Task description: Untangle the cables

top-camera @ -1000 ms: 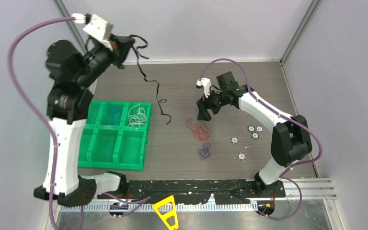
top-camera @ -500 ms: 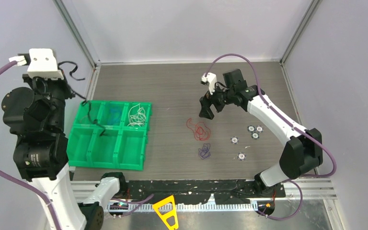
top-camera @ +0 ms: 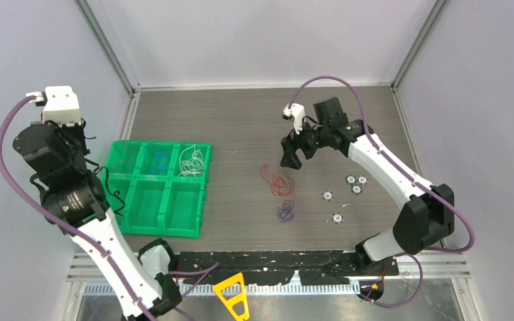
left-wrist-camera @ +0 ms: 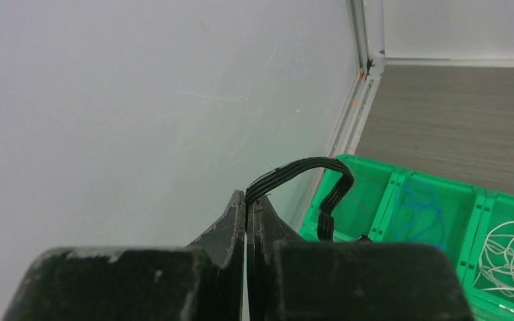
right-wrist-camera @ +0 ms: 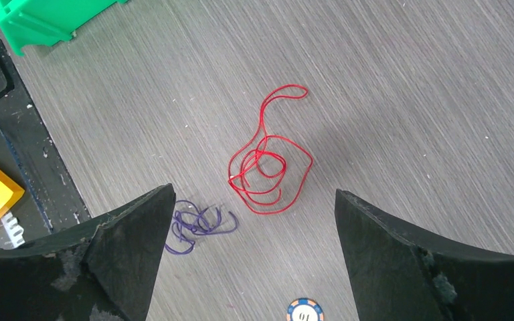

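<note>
My left gripper [top-camera: 83, 134] is shut on a black cable [left-wrist-camera: 308, 164]. It holds the cable by the left wall, above the left end of the green bin [top-camera: 162, 227]. The cable loops out of the shut fingertips [left-wrist-camera: 246, 197] and hangs down past the bin's left edge [top-camera: 109, 184]. A red cable [top-camera: 280, 182] and a purple cable [top-camera: 285, 212] lie loose and apart on the table. My right gripper [top-camera: 289, 155] is open and empty above them. In the right wrist view the gripper [right-wrist-camera: 254, 192] frames the red coil [right-wrist-camera: 268, 167] and the purple coil [right-wrist-camera: 197, 224].
The bin holds a white cable [top-camera: 193, 162] in its back right compartment and a blue cable [top-camera: 160, 159] beside it. Both show in the left wrist view [left-wrist-camera: 512, 247] [left-wrist-camera: 421, 207]. Several small round discs [top-camera: 356, 184] [top-camera: 327, 196] lie right of the loose cables; one [right-wrist-camera: 304, 311] shows in the right wrist view.
My left arm has swung from the back of the table to the left wall and come down. It carried the black cable off the table to the bin's left edge. The right gripper barely moved.
</note>
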You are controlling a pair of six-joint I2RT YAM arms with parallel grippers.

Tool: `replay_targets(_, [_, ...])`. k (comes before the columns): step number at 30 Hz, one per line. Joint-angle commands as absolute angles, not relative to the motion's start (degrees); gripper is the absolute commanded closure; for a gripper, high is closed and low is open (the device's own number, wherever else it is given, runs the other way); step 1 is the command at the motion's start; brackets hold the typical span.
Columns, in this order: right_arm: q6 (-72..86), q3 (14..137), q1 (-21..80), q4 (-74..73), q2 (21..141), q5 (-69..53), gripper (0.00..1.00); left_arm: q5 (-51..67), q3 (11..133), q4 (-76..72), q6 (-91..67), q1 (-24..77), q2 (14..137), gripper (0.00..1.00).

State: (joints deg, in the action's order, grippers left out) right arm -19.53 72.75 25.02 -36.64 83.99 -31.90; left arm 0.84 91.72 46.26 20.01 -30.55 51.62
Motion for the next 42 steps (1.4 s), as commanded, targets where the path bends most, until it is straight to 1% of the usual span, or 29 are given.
replay_targets(1, [-19.4, 74.3, 25.0, -38.2, 80.9, -32.6, 0.05, 12.8, 87.6, 39.2, 22.9, -37.4, 53.8, 1.00])
replay_targets(8, [-19.6, 74.9, 24.9, -39.8, 80.6, -31.7, 0.05, 17.8, 80.0, 33.5, 27.7, -39.1, 52.2, 1.00])
replay_targets(12, [-19.6, 75.4, 24.9, -40.4, 80.3, -31.4, 0.05, 18.8, 77.9, 36.6, 29.8, -40.1, 52.0, 1.00])
replay_targets(17, [-20.3, 74.9, 24.9, -41.2, 79.4, -31.1, 0.05, 19.5, 69.4, 38.3, 33.4, -42.7, 49.3, 1.00])
replay_targets(21, [-21.1, 74.0, 24.9, -41.5, 79.0, -30.7, 0.05, 19.9, 63.3, 38.2, 37.5, -45.4, 49.4, 1.00])
replay_targets(27, [-21.1, 74.3, 24.9, -42.2, 79.5, -30.9, 0.05, 19.7, 57.7, 36.5, 43.7, -47.5, 53.4, 1.00])
replay_targets(34, [-21.3, 74.2, 24.9, -42.3, 80.5, -30.6, 0.05, 18.7, 49.1, 30.7, 51.6, -47.7, 57.7, 1.00])
replay_targets(38, [-21.4, 74.0, 24.8, -42.3, 81.3, -30.6, 0.05, 15.7, 44.5, 24.3, 54.1, -47.9, 60.9, 1.00])
replay_targets(42, [-21.3, 74.0, 24.9, -42.6, 81.8, -30.7, 0.05, 12.9, 43.0, 19.8, 55.3, -48.4, 65.6, 1.00])
